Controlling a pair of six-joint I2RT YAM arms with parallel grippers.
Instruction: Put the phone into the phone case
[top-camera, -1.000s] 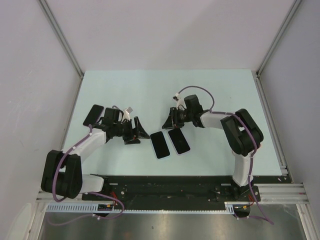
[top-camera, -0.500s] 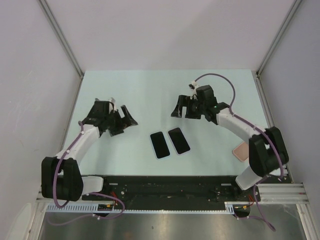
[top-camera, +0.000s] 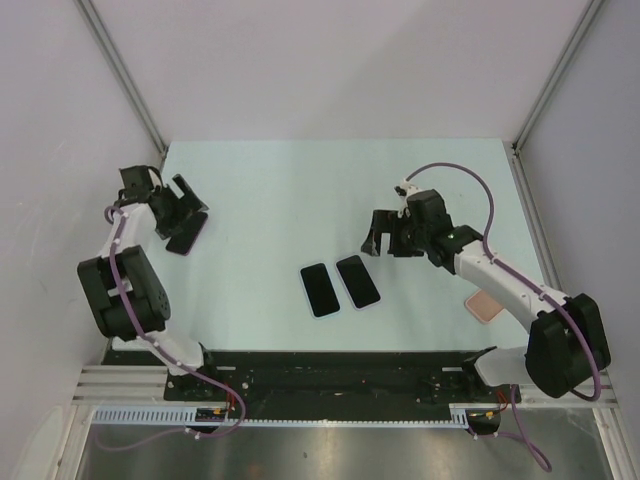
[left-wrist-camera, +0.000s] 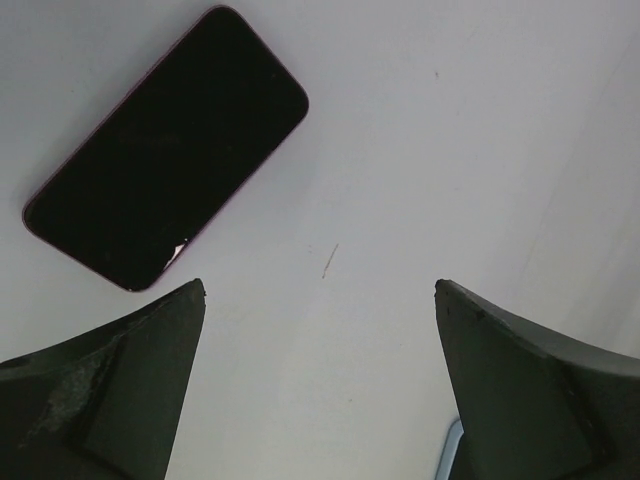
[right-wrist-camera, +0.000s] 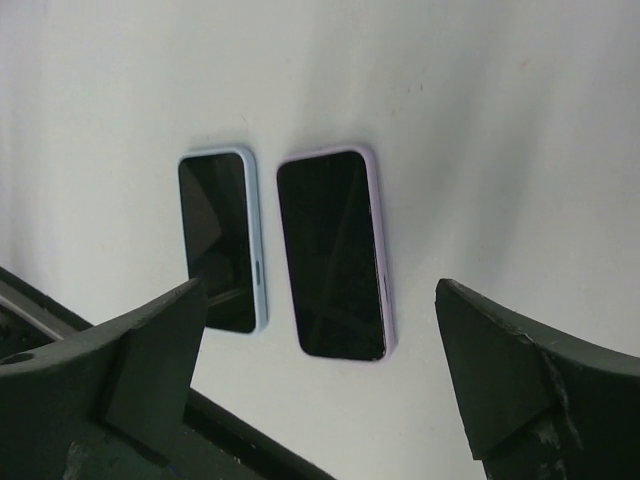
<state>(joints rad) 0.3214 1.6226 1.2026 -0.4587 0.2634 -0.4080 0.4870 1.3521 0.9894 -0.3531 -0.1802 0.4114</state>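
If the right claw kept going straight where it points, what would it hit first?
Probably the lilac-edged phone, flat on the table ahead of the open right gripper; depth is hard to judge.

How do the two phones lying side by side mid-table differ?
The blue-rimmed phone has a light blue case edge; the lilac-rimmed phone has a pale purple one. In the right wrist view the blue-rimmed one lies left, the lilac-rimmed one right. Both lie flat, screens up and dark, not touching.

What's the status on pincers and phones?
Left pincer open, empty, dark phone just ahead. Right pincer open, empty, facing blue-cased phone and purple-cased phone. Pink case-like item at far right; nothing in the way.
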